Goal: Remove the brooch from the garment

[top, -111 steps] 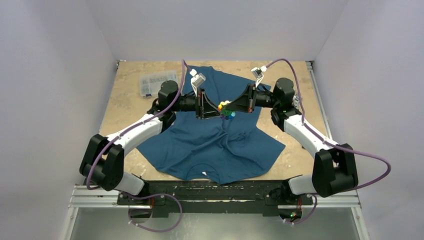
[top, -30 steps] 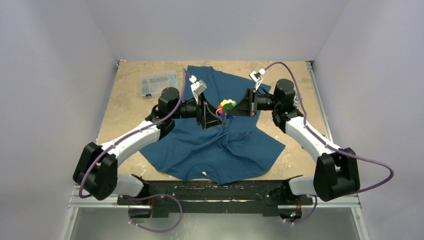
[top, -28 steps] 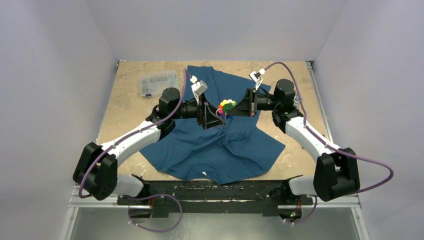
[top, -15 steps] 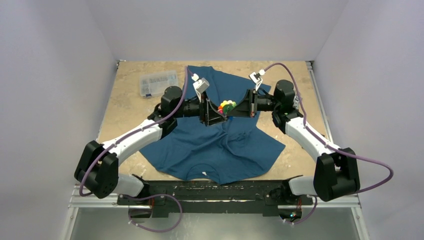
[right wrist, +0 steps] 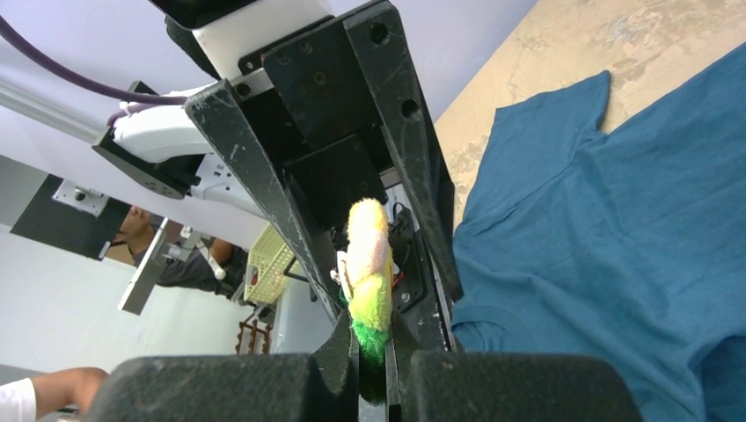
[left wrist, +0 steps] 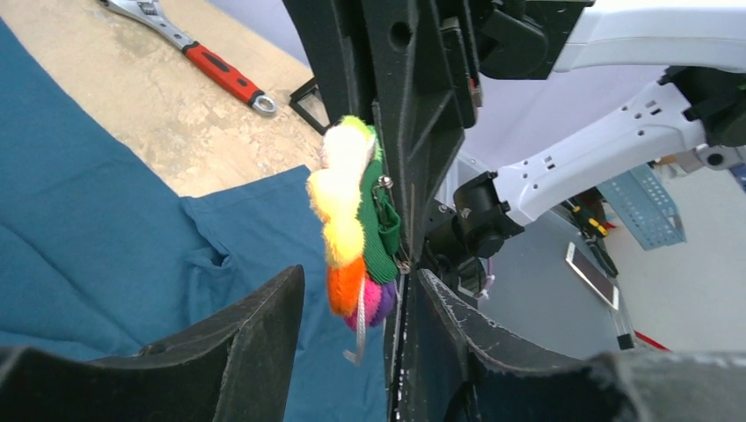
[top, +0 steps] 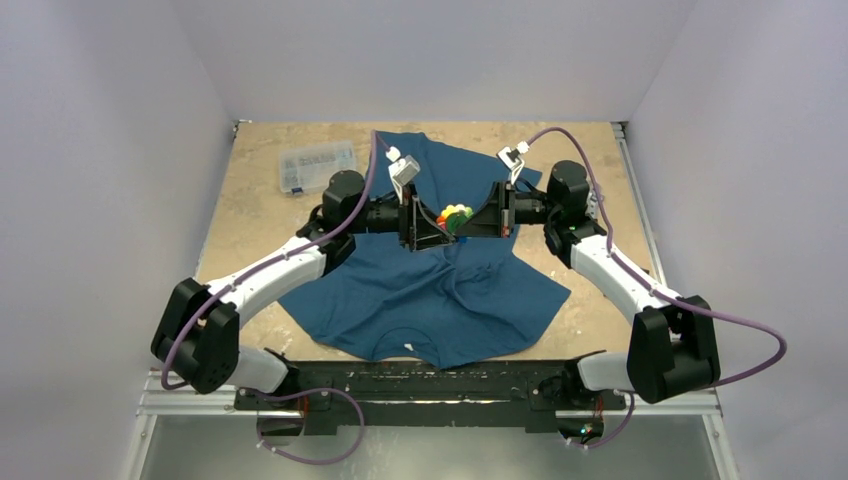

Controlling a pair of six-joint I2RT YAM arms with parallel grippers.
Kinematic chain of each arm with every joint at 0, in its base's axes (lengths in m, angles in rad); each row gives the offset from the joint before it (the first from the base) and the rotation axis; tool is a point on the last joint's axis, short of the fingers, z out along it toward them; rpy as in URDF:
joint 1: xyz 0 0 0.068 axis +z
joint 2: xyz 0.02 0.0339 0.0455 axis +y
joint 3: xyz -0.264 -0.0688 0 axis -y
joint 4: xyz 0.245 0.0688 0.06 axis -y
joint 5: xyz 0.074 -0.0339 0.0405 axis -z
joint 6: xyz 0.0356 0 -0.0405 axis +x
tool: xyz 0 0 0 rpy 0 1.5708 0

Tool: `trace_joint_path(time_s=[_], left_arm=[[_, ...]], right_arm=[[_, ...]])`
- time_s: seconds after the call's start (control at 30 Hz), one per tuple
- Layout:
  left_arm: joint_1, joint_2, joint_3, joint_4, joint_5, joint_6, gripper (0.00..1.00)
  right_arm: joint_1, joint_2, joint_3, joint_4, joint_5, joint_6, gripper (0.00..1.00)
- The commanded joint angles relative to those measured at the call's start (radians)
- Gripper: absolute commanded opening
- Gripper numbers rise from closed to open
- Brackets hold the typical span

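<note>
Two hands: the right hand (right wrist: 374,345) and the left hand (left wrist: 356,286) meet tip to tip above the upper middle of the garment (top: 440,300), one reaching in from each side.
Right hand: narrow, with both fingers pinched on the green and yellow edge of the brooch (right wrist: 368,255).
Left hand: fingers spread wide, one on each side of the brooch's lower petals; contact with it cannot be told.
Brooch: upright and edge-on to both wrist cameras, showing yellow, green, orange and purple fuzz. A metal pin sits on its back and a short white thread hangs below. It is held in the air, apart from the cloth beneath.
Garment: dark teal T-shirt spread on the surface (top: 260,200), neckline toward the arm bases, with creases running up to the spot under the hands.
Box (top: 317,165): clear plastic, at the far left, beside the shirt.
Wrench (left wrist: 207,57): red-handled, lying on the bare surface past the shirt's edge.
</note>
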Motion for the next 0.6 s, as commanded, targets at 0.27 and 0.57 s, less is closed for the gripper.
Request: trace_joint_path(time_s=[0.27,0.57], left_arm=[[0.06,-0.018,-0.007,0.128,0.158,-0.198,0.48],[0.038,0.041,0.043,0.107,0.137,-0.216,0.4]], right_arm=[[-0.001,-0.021,-0.009,-0.028,-0.058,-0.043,0.0],[-0.001,-0.022,-0.012,-0.044,-0.057,-0.066,0.0]])
